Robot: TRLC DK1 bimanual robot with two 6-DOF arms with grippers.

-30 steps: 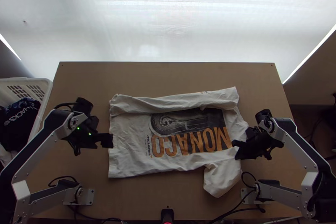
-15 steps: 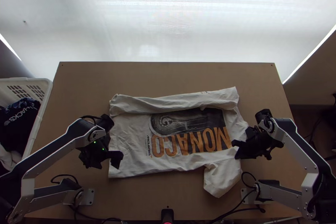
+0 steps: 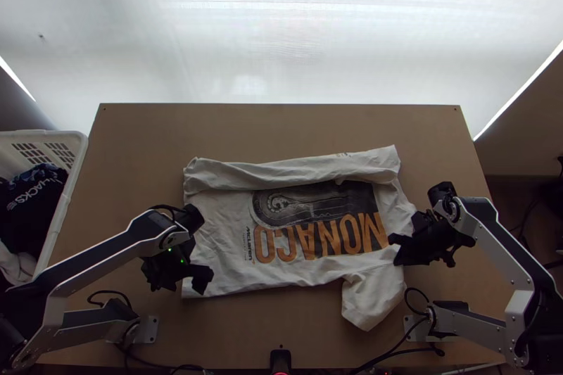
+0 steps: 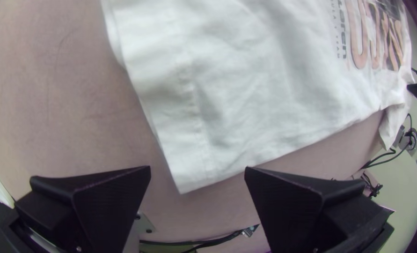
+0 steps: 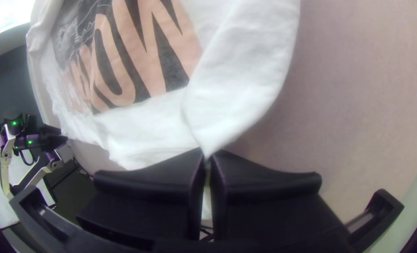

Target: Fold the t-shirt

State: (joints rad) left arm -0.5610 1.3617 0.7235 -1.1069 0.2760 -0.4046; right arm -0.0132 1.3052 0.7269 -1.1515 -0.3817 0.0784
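The white t-shirt (image 3: 232,234) lies on the table with its print up; its far long side is folded over in a strip, and a sleeve juts toward the near edge at the right. Above its near left corner is my left gripper (image 3: 200,279). In the left wrist view that gripper (image 4: 198,171) has its fingers wide apart, the shirt's corner (image 4: 185,180) between and beyond them. My right gripper (image 3: 397,248) is at the shirt's right end. In the right wrist view the right gripper (image 5: 207,157) pinches a peak of the shirt's cloth (image 5: 231,93).
At the left a white basket (image 3: 77,153) with dark clothes (image 3: 35,199) stands beside the table. Bare tabletop (image 3: 281,129) stretches beyond the shirt. A black device (image 3: 280,359) is at the near edge, and cables lie by both arm bases.
My left gripper has moved toward the table's near edge and slightly right, from beside the shirt's left side to its near left corner. The right arm and the shirt have kept still.
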